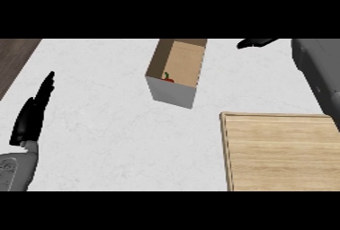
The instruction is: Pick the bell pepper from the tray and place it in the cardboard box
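**Nearest you, the left forearm (13, 170) – and the bell pepper (168, 79) is in the cardboard box (171, 93)**

Closest to your viewpoint, the grey left forearm comes in at the lower left corner. Above it you see the left robot hand (30, 117) resting over the white worktop (113, 134). Its fingers are straight, close together and pointing away from you, and they hold nothing.

At the lower right lies the wooden tray (279, 152), a pale rectangle with a raised rim, running out of your view at the right.

Further back, near the middle, the cardboard box stands open-topped on the worktop, up and to the left of the tray's far corner and not touching it. Look into it and you find the bell pepper – red with a green stem – low inside, against the wall nearest you. Only part of it shows above that wall.

The right forearm (319, 67) runs along the right edge, beyond the tray. The right robot hand (256, 43) sits at the top, just to the right of the box's far end. What you see of it is a slim dark taper pointing left, stretched out rather than curled, with nothing in it.
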